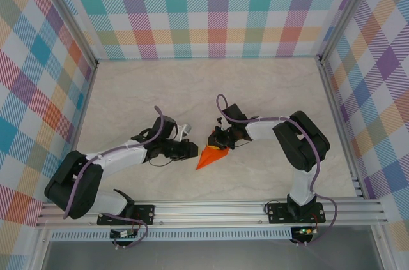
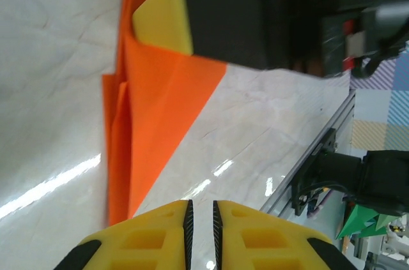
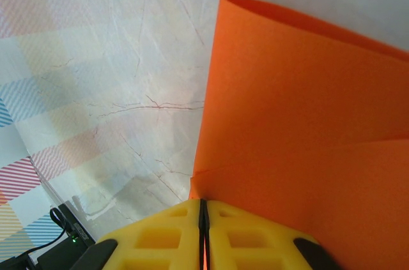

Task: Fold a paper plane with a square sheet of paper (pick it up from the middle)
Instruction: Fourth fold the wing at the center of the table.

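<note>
The square sheet of paper (image 1: 209, 157) is bright orange and creased into a pointed, plane-like shape. It lies in the middle of the table with its tip toward the near edge. My right gripper (image 1: 219, 142) is shut on its far end; in the right wrist view the paper (image 3: 300, 123) fans out from between the closed pads of the gripper (image 3: 202, 205). My left gripper (image 1: 193, 149) sits just left of the paper. Its jaws (image 2: 202, 209) stand slightly open with nothing between them, and the paper (image 2: 153, 104) lies ahead and to their left.
The marble-patterned table (image 1: 268, 91) is walled by checked panels on three sides. An aluminium rail (image 1: 211, 209) runs along the near edge and carries both arm bases. The right arm's black elbow (image 1: 300, 139) stands to the right of the paper.
</note>
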Robot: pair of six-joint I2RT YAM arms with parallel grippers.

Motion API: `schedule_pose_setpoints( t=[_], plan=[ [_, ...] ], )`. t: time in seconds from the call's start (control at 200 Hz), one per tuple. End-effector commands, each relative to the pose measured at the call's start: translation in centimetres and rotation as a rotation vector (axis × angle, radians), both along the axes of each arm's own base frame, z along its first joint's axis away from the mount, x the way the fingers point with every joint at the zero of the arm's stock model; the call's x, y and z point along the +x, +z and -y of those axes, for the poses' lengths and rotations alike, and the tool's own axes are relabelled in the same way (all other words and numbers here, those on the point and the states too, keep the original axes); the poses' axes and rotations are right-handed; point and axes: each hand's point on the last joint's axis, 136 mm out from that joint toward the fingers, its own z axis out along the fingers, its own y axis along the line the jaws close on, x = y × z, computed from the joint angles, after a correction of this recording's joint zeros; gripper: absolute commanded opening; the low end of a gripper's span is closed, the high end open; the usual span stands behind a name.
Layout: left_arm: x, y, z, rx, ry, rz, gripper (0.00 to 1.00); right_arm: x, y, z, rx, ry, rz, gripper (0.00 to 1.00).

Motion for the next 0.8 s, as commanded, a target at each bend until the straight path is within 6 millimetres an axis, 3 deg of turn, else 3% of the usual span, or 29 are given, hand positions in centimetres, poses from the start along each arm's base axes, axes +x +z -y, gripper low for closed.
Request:
schedule_pose_setpoints(
  t=[0.0,0.175,0.285,0.59,0.8],
  plan=[
    [-0.1,-0.1,1.9,-0.026,-0.045,-0.03,0.17,-2.5,-6.0,3.6,-0.203,-0.024,-0.102,0.11],
    [0.2,-2.0,3.5,-0.044,-0.058,-0.079,0.17,-2.6,-5.9,3.7,-0.205,-0.023,-0.104,0.11],
    [0.1,-4.0,3.3,-0.008,-0.053,-0.114,0.16,-2.7,-6.0,3.8,-0.207,-0.019,-0.105,0.11],
    [-2.1,-8.3,0.5,0.156,-0.046,-0.191,0.14,-3.0,-6.1,4.1,-0.222,-0.018,-0.11,0.11],
    [-3.7,-10.2,-1.7,0.257,-0.043,-0.233,0.13,-3.0,-6.2,4.2,-0.228,-0.019,-0.111,0.11]
  ],
)
